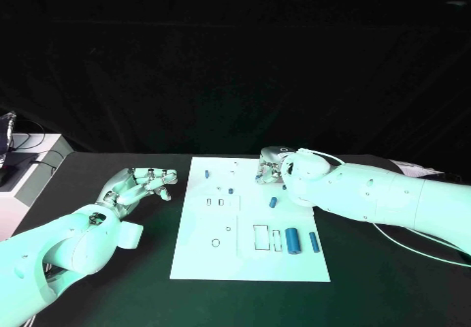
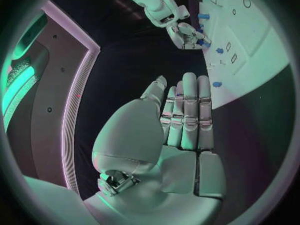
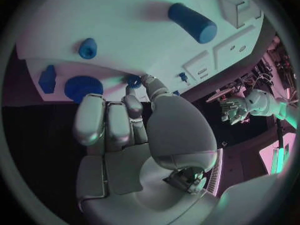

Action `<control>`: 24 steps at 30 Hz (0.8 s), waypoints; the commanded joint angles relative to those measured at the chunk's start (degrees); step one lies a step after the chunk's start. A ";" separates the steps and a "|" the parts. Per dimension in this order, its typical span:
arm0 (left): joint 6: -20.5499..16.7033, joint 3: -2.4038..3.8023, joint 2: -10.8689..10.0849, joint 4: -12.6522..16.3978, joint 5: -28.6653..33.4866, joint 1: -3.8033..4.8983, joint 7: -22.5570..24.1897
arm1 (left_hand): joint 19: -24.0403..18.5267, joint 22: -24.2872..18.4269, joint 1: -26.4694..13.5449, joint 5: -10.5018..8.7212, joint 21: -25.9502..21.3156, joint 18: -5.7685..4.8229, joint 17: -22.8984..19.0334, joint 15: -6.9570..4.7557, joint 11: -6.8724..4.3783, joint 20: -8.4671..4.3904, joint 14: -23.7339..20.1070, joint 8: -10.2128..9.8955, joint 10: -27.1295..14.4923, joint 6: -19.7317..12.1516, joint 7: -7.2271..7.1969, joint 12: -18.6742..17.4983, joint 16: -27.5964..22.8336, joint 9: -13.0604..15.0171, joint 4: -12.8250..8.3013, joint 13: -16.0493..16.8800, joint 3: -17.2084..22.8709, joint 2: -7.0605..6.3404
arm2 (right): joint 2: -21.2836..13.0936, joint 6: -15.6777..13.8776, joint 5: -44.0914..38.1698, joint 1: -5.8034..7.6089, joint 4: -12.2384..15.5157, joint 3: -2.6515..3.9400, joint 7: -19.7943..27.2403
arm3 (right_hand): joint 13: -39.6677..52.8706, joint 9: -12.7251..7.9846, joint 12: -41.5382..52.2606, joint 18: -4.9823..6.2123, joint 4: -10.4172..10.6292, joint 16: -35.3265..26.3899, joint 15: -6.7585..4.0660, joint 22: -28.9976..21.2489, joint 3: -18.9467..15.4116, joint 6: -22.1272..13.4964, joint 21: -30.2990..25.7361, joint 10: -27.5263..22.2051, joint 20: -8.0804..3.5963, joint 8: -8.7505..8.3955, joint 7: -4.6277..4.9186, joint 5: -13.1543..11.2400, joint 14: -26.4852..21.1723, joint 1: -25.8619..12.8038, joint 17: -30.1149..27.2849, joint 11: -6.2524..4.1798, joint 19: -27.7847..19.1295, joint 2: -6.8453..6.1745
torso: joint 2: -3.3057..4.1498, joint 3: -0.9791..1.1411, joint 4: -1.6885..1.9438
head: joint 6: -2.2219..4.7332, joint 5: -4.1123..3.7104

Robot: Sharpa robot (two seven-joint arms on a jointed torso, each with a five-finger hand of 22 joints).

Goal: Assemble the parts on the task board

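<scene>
On the black table (image 1: 118,286) — white task board (image 1: 246,262).

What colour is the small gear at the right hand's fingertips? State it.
Blue. The small gear shows best in the right wrist view, at the right hand fingertips.

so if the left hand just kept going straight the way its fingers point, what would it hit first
Probably the task board: the left hand lies open beside it, fingers aimed toward its near edge, though depth is unclear.
</scene>
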 commanded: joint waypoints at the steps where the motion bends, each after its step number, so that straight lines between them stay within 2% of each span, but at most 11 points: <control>1: 0.95 0.05 0.15 0.08 0.13 -0.01 0.27 | -0.45 -0.09 0.34 0.01 0.23 0.84 -0.06 -0.08 0.02 -0.02 -0.25 -0.19 -0.43 -0.36 -0.20 0.12 -0.16 -0.02 0.12 0.08 0.35 0.12 | -0.22 0.50 -0.41 -0.09 -0.12 -0.08 1.10 | 0.23 0.17 0.18 -1.21 -1.50 -0.03 -0.35 8.53 0.85 0.97 0.42 0.32 -0.71 0.48 -0.21 0.39 0.15 0.99 0.12 -0.51 3.91 1.68 | -0.01 -0.03 -0.06 | 0.05 -0.02; 5: 0.92 0.05 0.13 0.08 0.13 -0.01 0.25 | -0.45 -0.09 0.34 0.01 0.23 0.84 -0.06 -0.08 0.02 -0.02 -0.25 -0.19 -0.43 -0.36 -0.20 0.12 -0.16 -0.02 0.12 0.08 0.35 0.12 | -0.27 -0.94 -0.20 -0.09 -0.11 -0.08 1.80 | 0.67 0.41 0.64 -1.40 -4.16 -0.17 -0.65 8.59 2.80 2.10 0.72 0.86 -0.99 0.88 -0.72 -0.64 0.15 2.00 0.23 -0.90 3.85 3.74 | -0.01 -0.04 0.02 | 0.05 -0.06; 11: 0.88 0.05 0.11 0.05 0.13 -0.01 0.24 | -0.45 -0.09 0.34 0.01 0.23 0.84 -0.06 -0.08 0.02 -0.02 -0.25 -0.19 -0.43 -0.36 -0.20 0.12 -0.16 -0.02 0.12 0.08 0.35 0.12 | -0.37 -4.97 0.17 -0.10 -0.16 -0.08 2.86 | 1.34 0.98 0.74 -1.64 -7.24 -0.52 -0.86 8.58 2.69 2.65 0.82 1.50 -1.34 1.32 -1.08 -1.78 0.20 1.51 0.49 -1.12 3.72 5.45 | -0.03 -0.07 0.06 | 0.10 -0.03; 19: 0.85 0.05 0.09 0.04 0.13 -0.02 0.24 | -0.53 -0.15 0.17 0.01 0.32 0.83 -0.15 -0.05 0.06 -0.01 -0.31 -0.21 -0.51 -0.44 -0.14 0.11 -0.11 -0.03 -0.05 0.08 0.66 0.03 | -0.35 -11.01 2.33 -0.21 -0.57 -0.11 5.60 | 0.89 1.37 -1.00 -1.68 -9.45 -0.85 -0.85 8.57 2.67 2.34 0.83 1.23 -1.35 1.44 -0.71 0.24 0.22 1.62 0.87 -1.00 3.60 6.46 | -0.01 -0.05 -0.04 | 0.27 0.05; 22: 0.84 0.05 0.07 0.05 0.13 -0.02 0.23 | -0.53 -0.15 0.17 0.01 0.32 0.83 -0.15 -0.05 0.06 -0.01 -0.31 -0.21 -0.51 -0.44 -0.14 0.11 -0.11 -0.03 -0.05 0.08 0.66 0.03 | -0.28 -12.58 3.54 -0.26 -0.96 -0.14 6.77 | 0.34 1.36 -2.10 -1.64 -9.87 -1.16 -0.81 8.51 2.79 2.22 0.56 0.97 -1.30 1.43 -0.61 0.19 0.21 1.52 0.79 -0.97 3.51 6.76 | 0.02 -0.02 -0.05 | 0.28 0.08; 24: 0.82 0.05 0.05 0.06 0.13 -0.02 0.22 | -0.53 -0.15 0.17 0.01 0.32 0.83 -0.15 -0.05 0.06 -0.01 -0.31 -0.21 -0.51 -0.44 -0.14 0.11 -0.11 -0.03 -0.05 0.08 0.66 0.03 | -0.22 -13.59 4.86 -0.31 -1.31 -0.17 7.72 | -2.25 1.06 -6.37 -1.58 -9.82 -1.64 -0.82 8.38 2.73 1.97 -0.04 -0.29 -1.25 1.22 -0.58 -0.65 0.13 1.31 0.56 -0.87 3.34 6.86 | 0.03 -0.03 -0.01 | 0.28 0.01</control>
